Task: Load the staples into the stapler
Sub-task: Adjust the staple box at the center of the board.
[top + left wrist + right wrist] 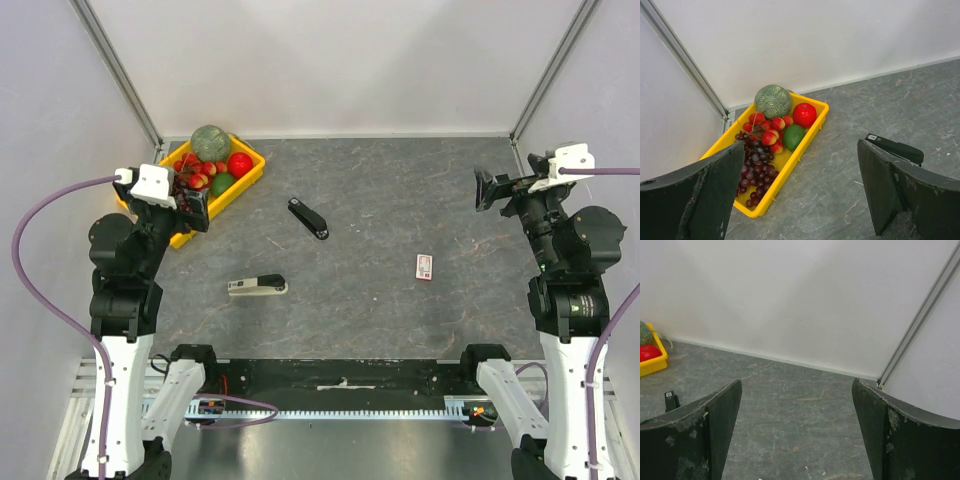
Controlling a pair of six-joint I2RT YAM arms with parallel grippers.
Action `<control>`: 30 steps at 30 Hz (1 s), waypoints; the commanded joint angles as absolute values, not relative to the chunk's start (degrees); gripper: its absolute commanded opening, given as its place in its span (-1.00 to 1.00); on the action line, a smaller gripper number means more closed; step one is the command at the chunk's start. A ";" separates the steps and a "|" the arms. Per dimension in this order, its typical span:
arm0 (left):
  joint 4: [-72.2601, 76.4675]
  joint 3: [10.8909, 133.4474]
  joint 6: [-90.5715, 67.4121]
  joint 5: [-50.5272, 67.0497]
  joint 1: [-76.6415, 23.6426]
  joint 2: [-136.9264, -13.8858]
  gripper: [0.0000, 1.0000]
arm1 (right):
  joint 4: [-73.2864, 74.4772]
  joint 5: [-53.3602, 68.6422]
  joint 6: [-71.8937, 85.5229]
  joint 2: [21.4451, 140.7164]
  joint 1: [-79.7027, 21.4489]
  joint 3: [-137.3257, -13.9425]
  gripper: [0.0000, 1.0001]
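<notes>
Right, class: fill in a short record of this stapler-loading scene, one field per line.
Left end effector: open, empty, by the yellow fruit tray
Right end effector: open, empty, at the table's right side
Black stapler: mid-table, lying free
Pale stapler: nearer the left arm, lying free
Staple box: on the table, toward the right arm
Progress: nothing picked up yet

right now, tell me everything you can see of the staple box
The staple box is a tiny flat white-and-red packet, seemingly cardboard, lying flat on the grey table, right of centre, long side running near to far. Only the table touches it. Its print and whether it is open are too small to tell.
</notes>
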State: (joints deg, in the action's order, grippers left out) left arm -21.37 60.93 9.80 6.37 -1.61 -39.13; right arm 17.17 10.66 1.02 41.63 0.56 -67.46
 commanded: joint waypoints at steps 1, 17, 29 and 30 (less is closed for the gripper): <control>-21.45 62.58 7.38 8.87 -1.23 -39.81 0.99 | 15.91 10.45 3.52 40.52 1.32 -68.56 0.96; -25.92 60.38 15.46 29.42 -0.88 -40.86 0.99 | 20.91 23.29 -18.27 45.77 1.23 -50.73 0.96; -28.04 58.89 14.59 39.28 -0.88 -42.45 0.99 | 28.74 11.78 -14.59 70.12 -4.04 -52.56 0.97; -27.78 57.93 14.59 39.55 -0.88 -42.02 0.99 | 29.52 11.26 -14.33 71.35 -5.26 -52.82 0.96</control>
